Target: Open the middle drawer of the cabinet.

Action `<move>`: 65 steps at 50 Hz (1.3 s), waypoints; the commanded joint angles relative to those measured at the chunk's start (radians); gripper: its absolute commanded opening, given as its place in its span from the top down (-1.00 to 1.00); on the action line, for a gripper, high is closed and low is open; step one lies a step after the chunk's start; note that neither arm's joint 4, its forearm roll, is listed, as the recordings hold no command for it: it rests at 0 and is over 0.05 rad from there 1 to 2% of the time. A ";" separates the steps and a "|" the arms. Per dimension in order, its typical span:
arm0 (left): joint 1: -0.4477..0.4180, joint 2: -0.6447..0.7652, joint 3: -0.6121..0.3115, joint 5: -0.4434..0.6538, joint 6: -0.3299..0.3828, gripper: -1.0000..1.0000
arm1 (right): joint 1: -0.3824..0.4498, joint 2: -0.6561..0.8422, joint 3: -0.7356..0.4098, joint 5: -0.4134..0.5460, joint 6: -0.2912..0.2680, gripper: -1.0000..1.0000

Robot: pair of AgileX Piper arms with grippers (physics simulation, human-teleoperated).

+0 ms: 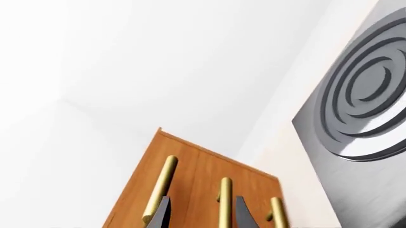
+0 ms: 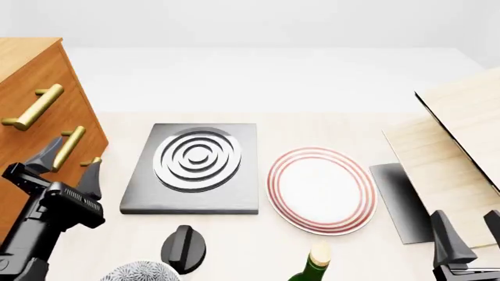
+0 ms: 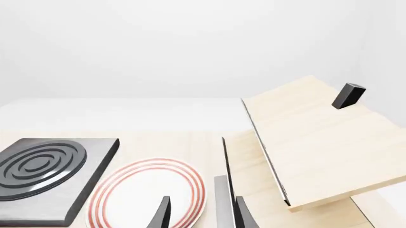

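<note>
A: Where does the cabinet (image 2: 35, 111) stand?

B: At about nine o'clock in the front view, at the left edge of the desk (image 2: 312, 126). It is orange-brown with a lighter top, and three brass bar handles show on its face.

A: And the middle drawer (image 2: 74, 137)?

B: It is the one behind the second handle (image 2: 69, 147), between the uppermost drawer (image 2: 58, 88) and the lowest one, whose handle barely peeks out. All three fronts look flush; I see no gap around the middle one.

A: What about the left tool (image 2: 69, 165)?

B: It sits right at that face, dark fingers spread apart, one on each side of the middle handle. In the left wrist view the handle runs up between the two fingertips (image 1: 161, 211). The fingers are parted, not pinched on the bar; I cannot tell whether they touch it.

A: The right tool (image 2: 469, 231)?

B: Down at five o'clock, fingers also spread and holding nothing, near a pale light-wood box (image 2: 461, 134) with a black edge.

A: Anything else on the desk?

B: A grey slab with raised rings (image 2: 195, 167) near the centre, a white plate with red rings (image 2: 322, 190) just at its three o'clock, and at six o'clock a black knob (image 2: 184, 249) and a green bottle top (image 2: 317, 263).
</note>
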 commanded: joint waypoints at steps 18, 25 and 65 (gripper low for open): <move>0.064 0.185 -0.104 -0.029 0.059 -1.00 | 0.000 0.000 0.000 0.000 0.000 -1.00; 0.089 0.195 -0.103 -0.028 0.072 -1.00 | 0.000 0.000 0.000 0.000 0.000 -1.00; 0.128 0.329 -0.144 -0.029 0.054 -1.00 | 0.000 0.000 0.000 0.000 0.000 -1.00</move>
